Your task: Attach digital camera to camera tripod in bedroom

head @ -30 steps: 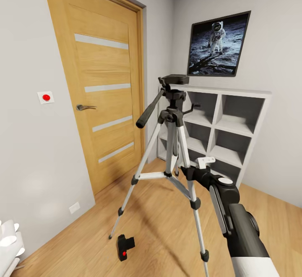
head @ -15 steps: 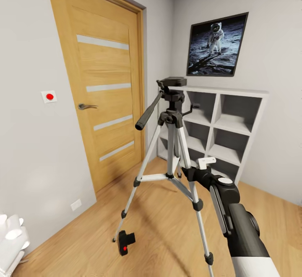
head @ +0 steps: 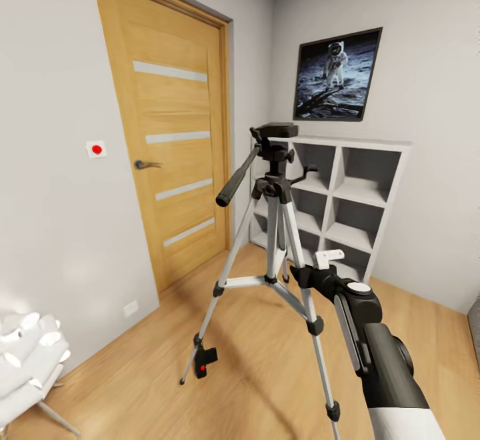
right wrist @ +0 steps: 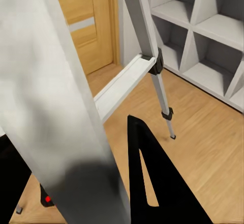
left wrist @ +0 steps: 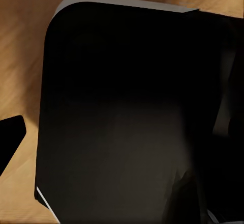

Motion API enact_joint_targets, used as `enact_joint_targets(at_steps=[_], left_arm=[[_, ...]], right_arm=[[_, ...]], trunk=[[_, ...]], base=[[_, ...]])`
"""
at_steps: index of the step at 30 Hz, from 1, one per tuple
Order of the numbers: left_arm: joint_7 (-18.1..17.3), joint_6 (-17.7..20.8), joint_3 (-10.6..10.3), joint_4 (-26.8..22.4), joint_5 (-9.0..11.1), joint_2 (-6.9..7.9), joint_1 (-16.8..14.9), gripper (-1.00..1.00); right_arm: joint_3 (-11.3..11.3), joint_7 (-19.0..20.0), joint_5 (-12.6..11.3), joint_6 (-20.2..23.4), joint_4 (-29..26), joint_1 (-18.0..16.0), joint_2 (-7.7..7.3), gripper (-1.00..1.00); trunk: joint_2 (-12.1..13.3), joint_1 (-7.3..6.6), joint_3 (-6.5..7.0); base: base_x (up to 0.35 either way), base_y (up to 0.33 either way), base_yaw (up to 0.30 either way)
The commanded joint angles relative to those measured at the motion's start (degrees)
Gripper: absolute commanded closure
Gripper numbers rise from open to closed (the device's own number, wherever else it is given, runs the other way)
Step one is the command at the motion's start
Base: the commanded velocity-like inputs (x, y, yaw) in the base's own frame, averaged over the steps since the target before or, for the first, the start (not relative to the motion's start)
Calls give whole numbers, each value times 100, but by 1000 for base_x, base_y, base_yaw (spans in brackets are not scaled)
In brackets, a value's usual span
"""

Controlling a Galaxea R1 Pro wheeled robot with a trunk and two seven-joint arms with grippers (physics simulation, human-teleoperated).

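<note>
Right gripper (head: 313,268): raised in front of you, holding the camera tripod (head: 277,187) by a leg, near the leg brace. In the right wrist view two dark fingers show, one on each side of a blurred silver leg; the jaws are closed on the leg between them. Left gripper: its wrist view faces a dark body over wood floor; state cannot be told.

Digital camera (head: 204,362): on the plank floor, just beside the foot of the tripod's near left leg, red button visible. Not held.

Tripod stands upright before the grey cubby shelves (head: 347,193), door (head: 177,153) to its left.

Step, as judged: moving the tripod, held by its leg. Next move calls for keeping hold of the tripod leg and going on moving the tripod.
</note>
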Motion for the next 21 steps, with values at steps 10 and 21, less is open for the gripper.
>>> enact_joint_targets(at_steps=[10,21], left_arm=[[-3,-3,14,-6,38,0,2,-100],[-11,1,6,-6,31,-1,2,-100]], right_arm=[[-22,53,32,23,-9,-5,0,100],[-23,68,23,15,0,-5,-3,100]], trunk=[[-3,-4,-5],[-3,-4,-5]], base=[[-271,0,0],[-24,-50,0]])
